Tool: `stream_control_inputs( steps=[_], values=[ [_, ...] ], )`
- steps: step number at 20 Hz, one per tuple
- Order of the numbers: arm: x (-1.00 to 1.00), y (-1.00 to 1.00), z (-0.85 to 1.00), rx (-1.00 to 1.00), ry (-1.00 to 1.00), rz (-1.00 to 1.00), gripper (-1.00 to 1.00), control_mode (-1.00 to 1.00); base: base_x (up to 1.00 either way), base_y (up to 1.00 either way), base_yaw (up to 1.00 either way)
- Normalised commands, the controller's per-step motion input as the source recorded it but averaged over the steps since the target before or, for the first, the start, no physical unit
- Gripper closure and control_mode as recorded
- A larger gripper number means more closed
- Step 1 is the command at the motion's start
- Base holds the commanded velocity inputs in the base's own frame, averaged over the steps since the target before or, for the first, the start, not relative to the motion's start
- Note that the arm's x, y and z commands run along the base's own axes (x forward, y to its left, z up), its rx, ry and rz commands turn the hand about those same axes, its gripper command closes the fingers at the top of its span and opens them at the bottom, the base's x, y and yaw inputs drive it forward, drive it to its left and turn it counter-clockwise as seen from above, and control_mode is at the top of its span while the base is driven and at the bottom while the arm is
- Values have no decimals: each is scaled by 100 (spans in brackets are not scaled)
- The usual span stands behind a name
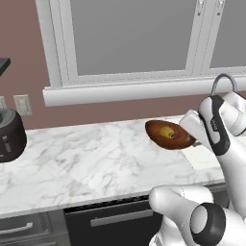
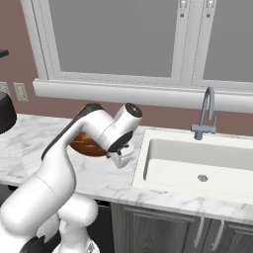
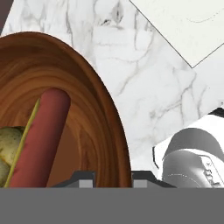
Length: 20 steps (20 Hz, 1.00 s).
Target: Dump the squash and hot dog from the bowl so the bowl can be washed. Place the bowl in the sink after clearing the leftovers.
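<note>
The glossy reddish-brown bowl point(image 1: 168, 135) hangs tilted just above the marble counter point(image 1: 86, 158), left of the white sink point(image 2: 197, 165). My gripper point(image 3: 113, 180) is shut on the bowl's point(image 3: 87, 109) near rim, one finger on each side of the wall. Inside lie the reddish-brown hot dog point(image 3: 43, 135) and, beside it, the yellow squash point(image 3: 8, 151). The squash point(image 1: 166, 130) also shows as a yellow spot in the left base view. In the right base view my forearm covers most of the bowl point(image 2: 83, 146), with the gripper point(image 2: 121, 159) by the sink's left edge.
A grey gooseneck faucet point(image 2: 207, 113) stands behind the sink, whose round drain point(image 2: 202, 178) lies in the basin. A dark grey rounded appliance point(image 1: 9, 137) sits at the counter's far left, below a wall outlet point(image 1: 21, 104). A window sill point(image 1: 125, 91) runs along the wall.
</note>
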Motion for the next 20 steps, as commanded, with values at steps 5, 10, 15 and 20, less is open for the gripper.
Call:
stream_control_inputs(
  steps=[5,10,15,20],
  values=[
    [0,48,9,0,0,-6,100,-100,0,0,0],
    [0,44,0,-6,-9,0,100,-100,0,0,0],
    [-15,27,0,-15,-27,2,100,-100,0,0,0],
    [-14,20,0,-12,-18,1,100,-100,0,0,0]
  ],
)
